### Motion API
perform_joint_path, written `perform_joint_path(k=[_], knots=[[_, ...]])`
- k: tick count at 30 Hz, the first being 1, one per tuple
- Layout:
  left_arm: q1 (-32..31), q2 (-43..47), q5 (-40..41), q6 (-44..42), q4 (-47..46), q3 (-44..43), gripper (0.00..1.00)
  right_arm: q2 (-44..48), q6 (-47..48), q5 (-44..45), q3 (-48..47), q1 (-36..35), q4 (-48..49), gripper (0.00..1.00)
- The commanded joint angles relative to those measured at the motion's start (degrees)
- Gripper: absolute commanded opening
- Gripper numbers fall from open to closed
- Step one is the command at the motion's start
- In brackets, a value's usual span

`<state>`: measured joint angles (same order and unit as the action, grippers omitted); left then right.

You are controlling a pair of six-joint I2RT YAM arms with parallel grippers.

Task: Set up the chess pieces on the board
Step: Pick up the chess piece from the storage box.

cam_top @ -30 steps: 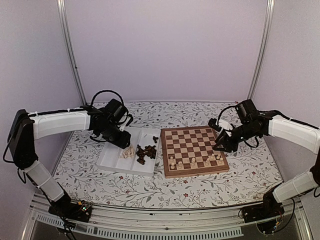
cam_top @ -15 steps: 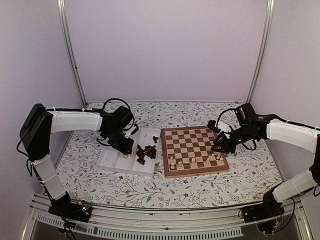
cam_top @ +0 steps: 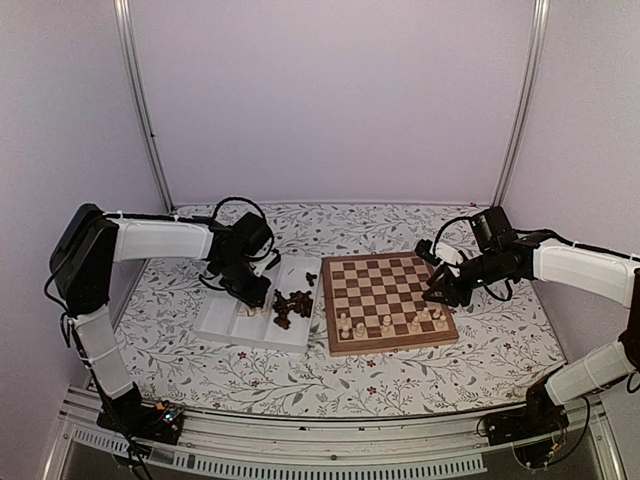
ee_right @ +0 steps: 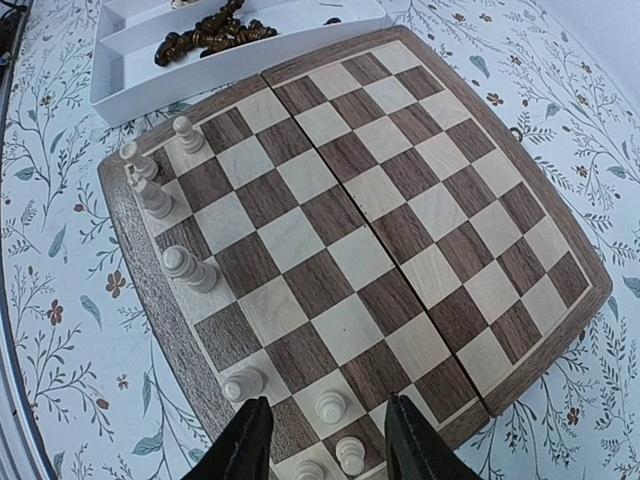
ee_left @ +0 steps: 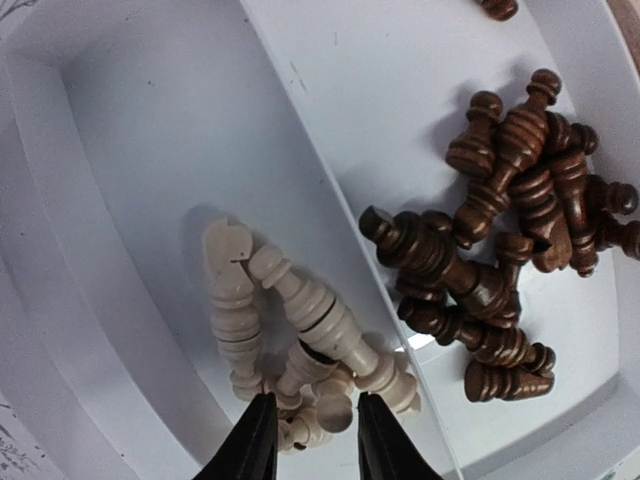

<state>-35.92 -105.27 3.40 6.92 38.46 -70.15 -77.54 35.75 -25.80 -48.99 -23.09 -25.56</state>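
Left wrist: left fingers (ee_left: 252, 445) astride cream pieces (ee_left: 300, 330) in tray (ee_left: 150, 120).

in the left wrist view the left tool (ee_left: 312, 440) shows only its fingertips; the rest is cut off by the lower edge. whether they pinch the cream pieces (ee_left: 300, 340) heaped between them cannot be told. one dark piece (ee_left: 497, 8) is cropped at the top. in the right wrist view the tray (ee_right: 125, 70) runs off the upper edge. from above, the standing pieces (cam_top: 386, 322) on the board (cam_top: 380, 285) are too small to tell by kind.
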Motion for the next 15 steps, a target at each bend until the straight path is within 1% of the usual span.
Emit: perform_joint_path(k=[1, 5, 10, 15], knots=[[0.72, -1.31, -0.80, -0.78, 0.92, -1.44, 0.30, 1.25, -0.28, 0.66, 1.08, 0.56, 1.11, 0.41], [0.77, -1.83, -0.32, -0.74, 1.26, -1.22, 0.30, 1.18, -0.23, 0.74, 1.09, 0.53, 1.16, 0.41], [0.75, -2.42, -0.83, -0.68, 1.63, -1.20, 0.26, 0.99, -0.24, 0.75, 1.09, 0.51, 1.17, 0.41], [0.76, -2.24, -1.15, -0.44, 2.09, -1.07, 0.26, 0.90, -0.32, 0.92, 1.09, 0.54, 1.22, 0.40]])
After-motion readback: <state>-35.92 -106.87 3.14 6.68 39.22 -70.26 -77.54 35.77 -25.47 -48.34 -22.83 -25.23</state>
